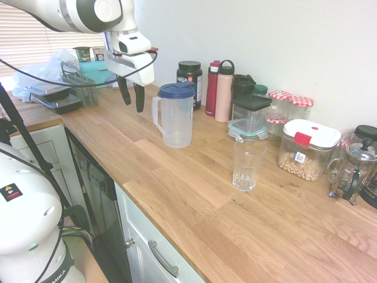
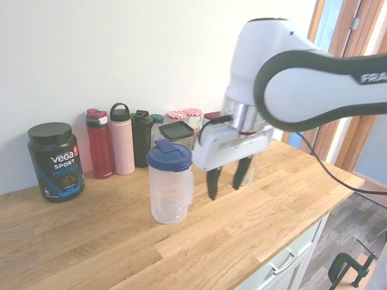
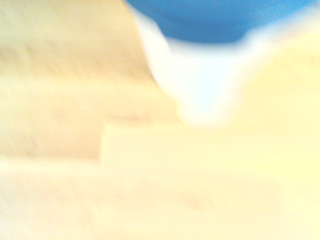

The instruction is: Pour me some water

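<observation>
A clear plastic jug (image 1: 175,115) with a blue lid stands upright on the wooden counter (image 1: 194,194); it looks empty. The same jug (image 2: 170,183) shows in the second exterior view, and blurred in the wrist view as the jug (image 3: 200,65). A clear ribbed glass (image 1: 248,164) stands on the counter to the jug's right, apart from it. My gripper (image 1: 131,96) hangs open just left of the jug's handle, fingers pointing down, holding nothing. From the other side the gripper (image 2: 227,177) is right beside the handle, not touching it.
Along the wall stand a black Vega tub (image 2: 55,162), a red bottle (image 2: 100,144), a pink bottle (image 2: 121,139), a dark shaker and several jars. A lidded container of chickpeas (image 1: 307,150) and a French press (image 1: 353,168) sit right. Trays and a wire basket (image 1: 79,87) lie far left.
</observation>
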{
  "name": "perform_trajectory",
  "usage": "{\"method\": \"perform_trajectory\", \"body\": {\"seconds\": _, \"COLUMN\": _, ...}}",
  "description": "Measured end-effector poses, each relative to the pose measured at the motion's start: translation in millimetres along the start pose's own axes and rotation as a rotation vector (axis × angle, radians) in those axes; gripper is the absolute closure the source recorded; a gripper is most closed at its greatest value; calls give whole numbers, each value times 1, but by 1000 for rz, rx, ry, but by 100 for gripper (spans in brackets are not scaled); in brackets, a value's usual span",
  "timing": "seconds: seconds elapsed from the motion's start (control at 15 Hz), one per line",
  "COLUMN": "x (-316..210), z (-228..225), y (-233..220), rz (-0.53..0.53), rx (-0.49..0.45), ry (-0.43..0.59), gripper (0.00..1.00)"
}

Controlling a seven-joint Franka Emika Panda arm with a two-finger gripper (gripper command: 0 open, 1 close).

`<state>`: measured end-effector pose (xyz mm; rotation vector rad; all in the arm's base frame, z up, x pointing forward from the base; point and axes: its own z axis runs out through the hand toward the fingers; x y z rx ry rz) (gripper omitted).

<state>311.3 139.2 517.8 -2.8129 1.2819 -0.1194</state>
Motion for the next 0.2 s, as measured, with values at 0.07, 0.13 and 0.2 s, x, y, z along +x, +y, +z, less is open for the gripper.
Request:
{"method": "perform_trajectory", "body": {"seconds": 0.07, "x": 11, "z": 0, "y": 20, "rz": 39, "rx": -11, "ry": -10, "gripper": 0}}
{"method": "perform_trajectory", "body": {"seconds": 0.13, "x": 29, "z": 4, "y": 42, "rz": 83, "rx": -19, "ry": -11, "gripper": 0}}
{"method": "perform_trajectory", "body": {"seconds": 0.2, "x": 48, "z": 12, "y": 63, "rz": 121, "rx": -25, "ry": -15, "gripper": 0}}
